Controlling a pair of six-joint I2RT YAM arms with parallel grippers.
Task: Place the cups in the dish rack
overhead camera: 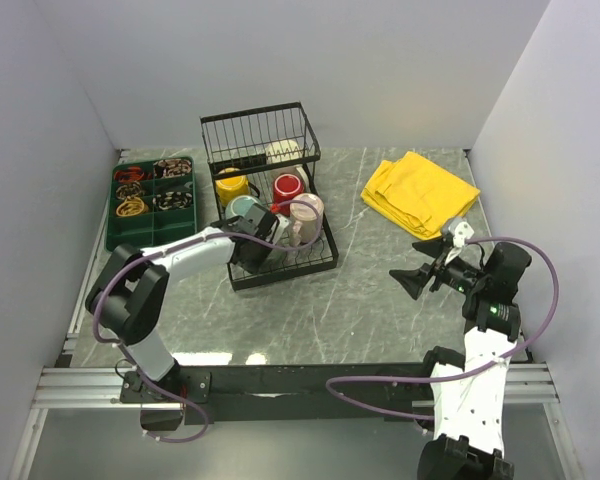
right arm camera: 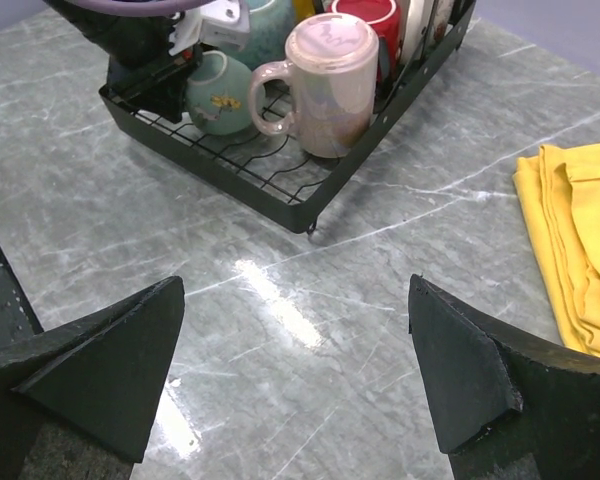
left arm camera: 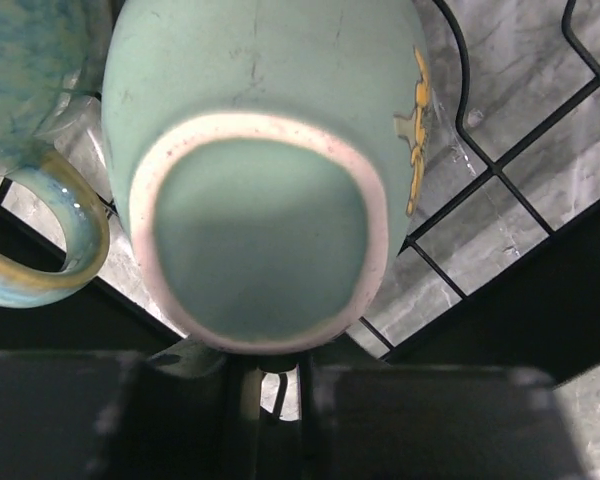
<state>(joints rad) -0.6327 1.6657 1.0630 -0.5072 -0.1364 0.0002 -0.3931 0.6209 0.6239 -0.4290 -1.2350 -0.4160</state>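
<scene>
Our left gripper point(left arm camera: 275, 410) is reaching into the dish rack point(overhead camera: 285, 275), at its near end. The small teal cup point(left arm camera: 260, 240) is right in front of it, over the rack wires, and we see its round bottom. The fingers look dark and blurry, but we can tell that they are almost shut. Our right gripper point(right arm camera: 300, 380) hangs over the bare table point(right arm camera: 130, 230), well apart from the rack, with its fingers spread wide and nothing in them.

The big teal cup point(left arm camera: 20, 100) sits just beside the small one, with its handle close. The pink cup point(right arm camera: 330, 80) is near too. The yellow cup point(overhead camera: 230, 185), the red cup point(overhead camera: 287, 187) and the cream cup point(overhead camera: 283, 153) are farther back in the rack.

We think this step is putting the small teal cup down. To do it well, we should go slowly and let the cup sit flat on the wires so it does not roll. We should not bump the big teal cup's handle. We should let go only when the cup rests by itself, then pull the arm straight back.
</scene>
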